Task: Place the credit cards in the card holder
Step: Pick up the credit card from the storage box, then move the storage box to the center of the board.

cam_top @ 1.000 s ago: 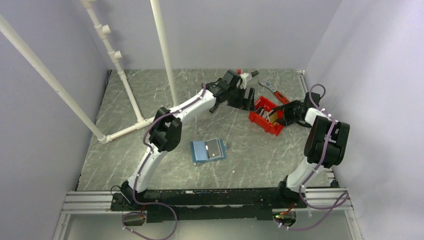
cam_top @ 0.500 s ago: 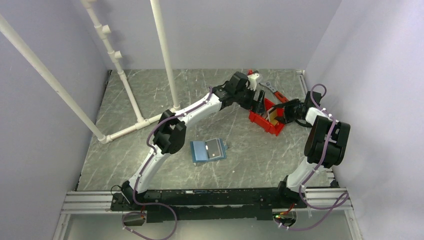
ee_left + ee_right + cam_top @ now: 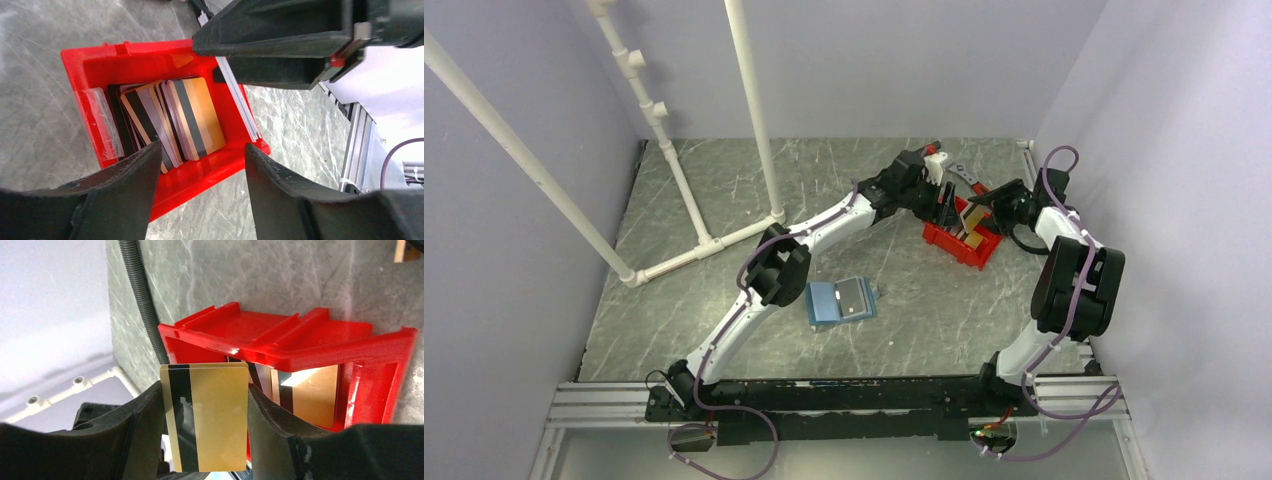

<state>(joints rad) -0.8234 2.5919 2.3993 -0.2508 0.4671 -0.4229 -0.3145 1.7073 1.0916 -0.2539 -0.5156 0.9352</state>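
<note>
The credit cards (image 3: 172, 120), tan and dark striped, stand stacked in a red bin (image 3: 200, 175). My left gripper (image 3: 202, 147) hovers over the bin's left end, open, with nothing between its fingers (image 3: 125, 200). My right gripper (image 3: 204, 390) is shut on a gold credit card (image 3: 215, 415) with a black stripe, and a second card edge shows behind it. That card (image 3: 971, 213) is raised above the bin (image 3: 954, 245), close to my left gripper (image 3: 946, 205). The blue card holder (image 3: 839, 298) lies open mid-table, far from both grippers.
A wrench (image 3: 959, 172) and a red-handled tool lie behind the bin. White pipes (image 3: 694, 245) rise at the left. A black hose (image 3: 142, 305) runs along the table's edge by the wall.
My left arm swung right to the bin and its jaws narrowed somewhat. My right gripper rose from the bin, taking the gold card with it.
</note>
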